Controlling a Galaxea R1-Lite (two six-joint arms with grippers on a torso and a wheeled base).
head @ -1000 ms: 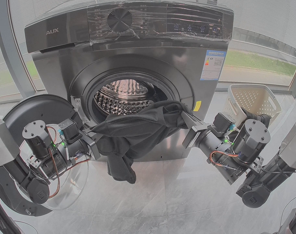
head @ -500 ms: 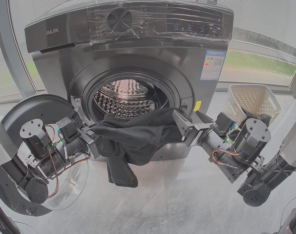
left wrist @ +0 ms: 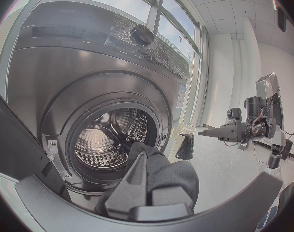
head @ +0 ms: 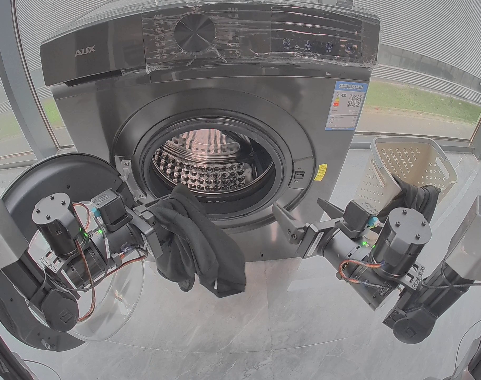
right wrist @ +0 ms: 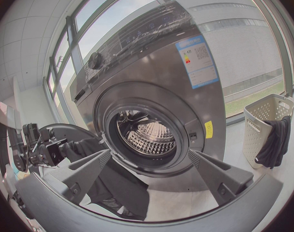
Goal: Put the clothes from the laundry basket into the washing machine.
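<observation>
Your left claw point(head: 155, 218) is pinching a black garment point(head: 203, 244) by one bunched edge, its fingers pressed together on the cloth. The garment hangs outside the washing machine point(head: 209, 80), in front of the lower left part of the round opening. Its top fold shows against the opening's bottom rim, and the rest droops toward the grey floor point(head: 283, 312). You cannot tell whether its lowest fold touches the floor. In the left wrist view the cloth point(left wrist: 166, 174) is bunched behind and beside the fingers, with the steel drum point(left wrist: 101, 139) just behind.

Your right claw point(head: 298, 207) is spread wide with nothing between its 2 fingers. It sits in front of the machine's lower right corner, well apart from the garment. In the right wrist view the drum sits between its fingers point(right wrist: 89, 168).

The machine's door point(head: 55, 180) stands swung open on the robot's left, behind the left arm. The white laundry basket point(head: 388, 141) stands on the floor to the right of the machine, beside the window. A 2nd dark garment point(head: 417, 199) is draped over its near rim and hangs down the outside.
</observation>
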